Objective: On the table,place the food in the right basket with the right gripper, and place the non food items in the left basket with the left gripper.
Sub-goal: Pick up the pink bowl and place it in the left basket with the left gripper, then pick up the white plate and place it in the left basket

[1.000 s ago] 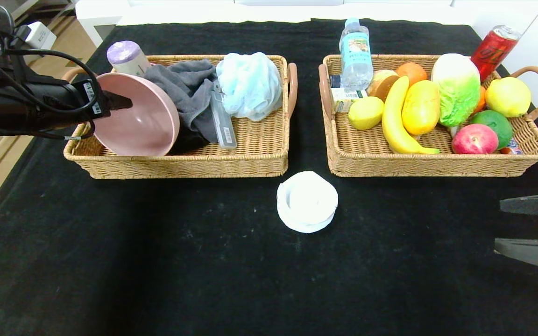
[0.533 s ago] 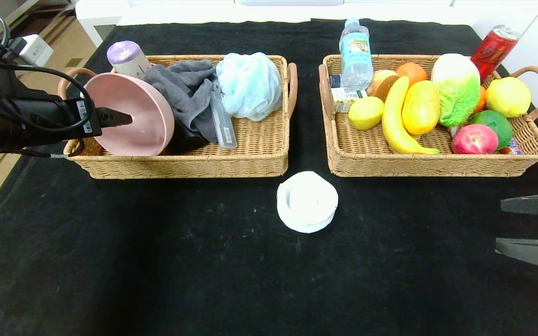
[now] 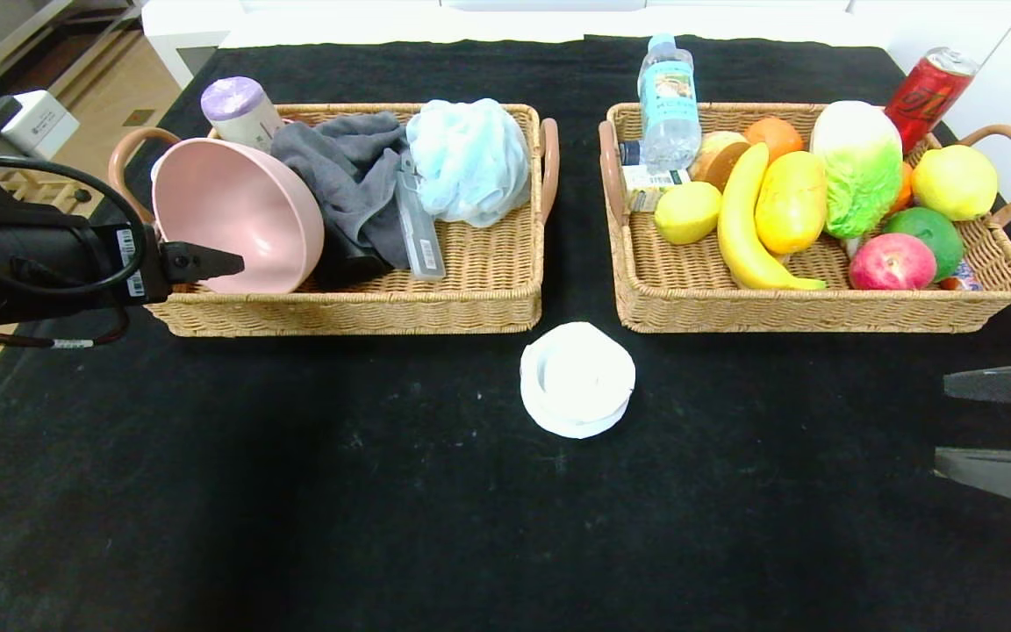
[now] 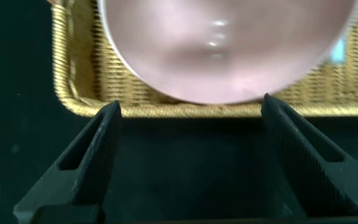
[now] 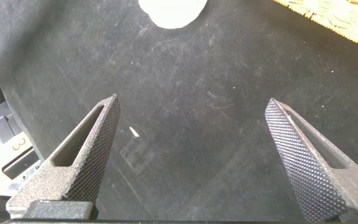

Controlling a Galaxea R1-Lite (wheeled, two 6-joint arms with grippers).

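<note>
left gripper [image 3: 207, 262] open-jawed, empty, level with the near-left corner of the left basket [image 3: 347, 312], tips just outside the wicker rim and just short of the pink bowl [image 3: 238, 218], gap between the fingers [image 4: 98, 155] clear in the left wrist view. bowl tipped on its side inside that basket, mouth toward the claw, leaning on the grey towel [image 3: 347, 167]; alongside, a purple-capped bottle [image 3: 238, 105], a clear slim case [image 3: 418, 228] and a pale blue bath pouf [image 3: 469, 158]. right gripper [image 3: 1001, 430] parked low at the right edge of the table [image 3: 295, 491], jaws spread wide, nothing between them. food already heaped in the right basket [image 3: 821, 312]: lemon [image 3: 687, 211], speckled yellow-orange fruit [image 3: 791, 202], banana [image 3: 747, 233], cabbage [image 3: 861, 167], water bottle [image 3: 668, 96] upright at the back rim, red can [image 3: 927, 83] at the far corner. one white round lidded container [image 3: 577, 377] left on the cloth, between the two baskets. likely risks: bowl poorly seated, liable to roll or rock out over the low rim if nudged by a fingertip; basket wall liable to snag a finger and drag the whole basket; white container smooth and wide, liable to slip or skid away under a pinch off its centre.
</note>
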